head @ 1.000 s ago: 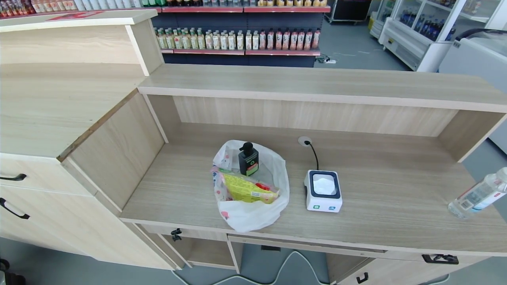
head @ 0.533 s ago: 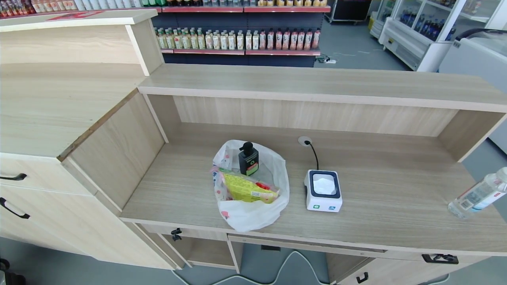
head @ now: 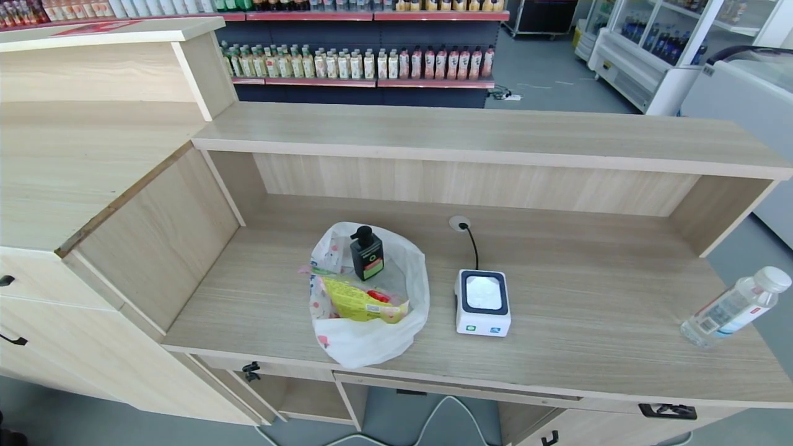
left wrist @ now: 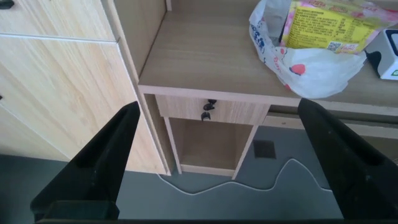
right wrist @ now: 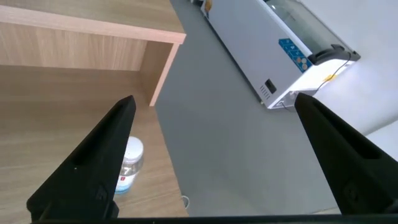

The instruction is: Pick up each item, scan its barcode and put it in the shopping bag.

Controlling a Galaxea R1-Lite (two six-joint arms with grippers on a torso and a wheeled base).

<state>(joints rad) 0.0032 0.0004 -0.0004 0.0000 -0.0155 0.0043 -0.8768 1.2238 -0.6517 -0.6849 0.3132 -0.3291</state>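
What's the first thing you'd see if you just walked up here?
The white shopping bag in the middle of the counter, with a yellow packet and a black pump bottle inside. Just to its right sits the white scanner, and a clear water bottle lies alone at the counter's far right end.

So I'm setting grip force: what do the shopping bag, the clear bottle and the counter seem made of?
Shopping bag: likely thin white plastic film; it crumples and sags.
Clear bottle: probably see-through plastic, glossy, with a white cap.
Counter: pale matte board with wood grain, perhaps laminate.
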